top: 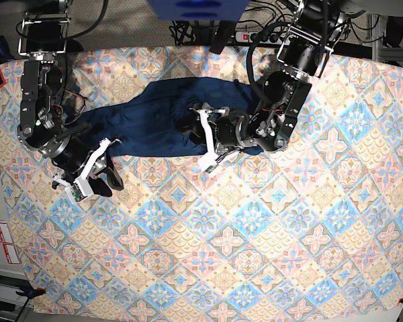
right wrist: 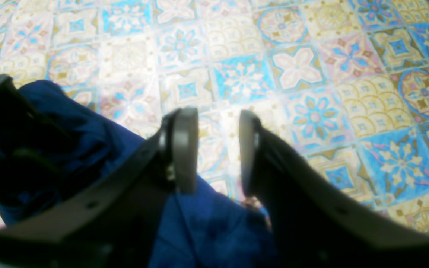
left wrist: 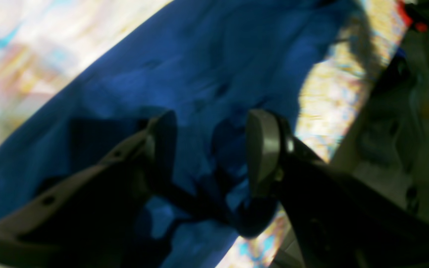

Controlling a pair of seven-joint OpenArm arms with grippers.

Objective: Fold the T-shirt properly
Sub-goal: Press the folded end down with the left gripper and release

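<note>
T-shirt [top: 154, 111] is lying lengthwise across the counter [top: 255, 255] between my arms, left fingers [left wrist: 263, 149] spread over it, right fingers [right wrist: 184, 149] spread, empty, at its end.

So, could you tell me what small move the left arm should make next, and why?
Probably lower the left gripper onto the T-shirt and close on the fabric. Its jaws stand open with dark blue cloth beneath them and nothing held. The shirt lies stretched out, rumpled and unfolded on the patterned cloth, and the right gripper is also open, over bare pattern at the shirt's edge.
</note>
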